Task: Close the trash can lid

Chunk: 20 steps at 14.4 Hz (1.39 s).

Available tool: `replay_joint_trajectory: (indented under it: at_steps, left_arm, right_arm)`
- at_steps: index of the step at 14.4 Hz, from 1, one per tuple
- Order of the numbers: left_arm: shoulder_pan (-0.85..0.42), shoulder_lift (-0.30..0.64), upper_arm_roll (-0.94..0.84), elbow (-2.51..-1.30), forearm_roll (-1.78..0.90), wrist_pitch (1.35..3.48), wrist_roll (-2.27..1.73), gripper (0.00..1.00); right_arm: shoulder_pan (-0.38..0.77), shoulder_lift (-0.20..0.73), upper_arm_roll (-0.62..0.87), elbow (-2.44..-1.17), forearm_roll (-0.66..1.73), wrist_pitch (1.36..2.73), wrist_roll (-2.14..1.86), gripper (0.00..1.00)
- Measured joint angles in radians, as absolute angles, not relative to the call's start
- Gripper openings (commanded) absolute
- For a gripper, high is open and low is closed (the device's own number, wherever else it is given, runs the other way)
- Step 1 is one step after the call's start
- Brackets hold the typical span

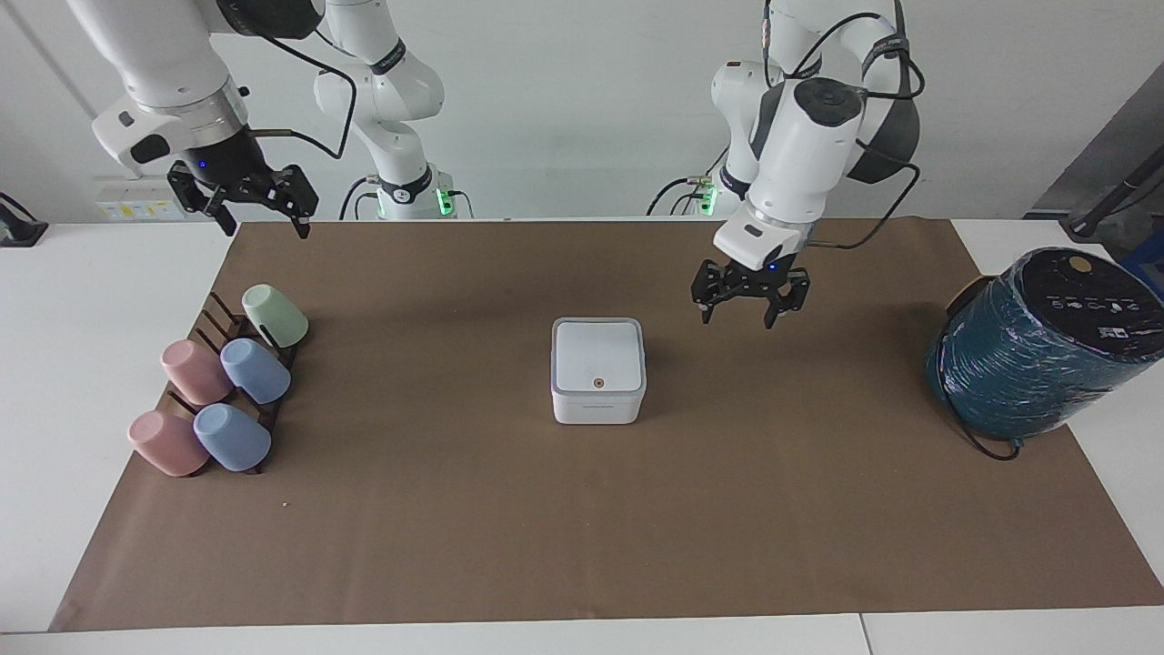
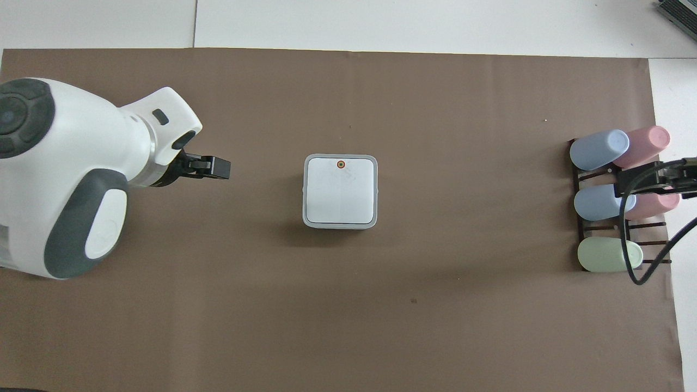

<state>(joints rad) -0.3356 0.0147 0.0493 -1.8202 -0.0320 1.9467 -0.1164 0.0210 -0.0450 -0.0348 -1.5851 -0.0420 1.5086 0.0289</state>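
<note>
The trash can [image 1: 597, 408] is a small white square box in the middle of the brown mat; it also shows in the overhead view [image 2: 340, 224]. Its white lid [image 1: 598, 355] lies flat on the box, orange dot up, and shows in the overhead view [image 2: 340, 190] too. My left gripper [image 1: 738, 316] is open and empty, raised over the mat between the trash can and the teal cylinder, apart from the lid; it shows in the overhead view [image 2: 218, 167]. My right gripper [image 1: 264, 221] is open and waits high over the cup rack's end of the table.
A dark rack [image 1: 211, 318] with several pastel cups upside down on its pegs stands toward the right arm's end. A large teal wrapped cylinder [image 1: 1037, 350] with a black top and a cable stands toward the left arm's end. The brown mat [image 1: 582, 528] covers the table.
</note>
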Motion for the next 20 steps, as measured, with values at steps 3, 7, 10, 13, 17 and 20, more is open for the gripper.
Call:
replay_joint_trajectory:
  at_steps: [3,7,10,13,17,20]
  left_arm:
    - [-0.239,-0.025,0.051,-1.821,-0.032,1.899,-0.008,1.00]
    - [-0.135,-0.035,0.052,-1.778,-0.032,1.844,0.028,1.00]
    - [-0.067,-0.037,0.053,-1.698,-0.032,1.780,0.059,1.00]
    - [-0.027,-0.031,0.054,-1.598,-0.033,1.653,0.072,1.00]
    - [-0.024,-0.021,0.050,-1.532,-0.034,1.561,0.073,1.00]
    - [-0.024,-0.020,0.048,-1.535,-0.036,1.532,0.073,1.00]
  right_arm:
    - [0.021,-0.045,-0.035,-1.585,-0.042,1.509,0.029,1.00]
    - [0.021,-0.045,-0.035,-1.585,-0.042,1.509,0.029,1.00]
    - [0.021,-0.045,-0.035,-1.585,-0.042,1.509,0.029,1.00]
    - [0.021,-0.045,-0.035,-1.585,-0.042,1.509,0.029,1.00]
    - [0.021,-0.045,-0.035,-1.585,-0.042,1.509,0.029,1.00]
    - [0.021,-0.045,-0.035,-1.585,-0.042,1.509,0.029,1.00]
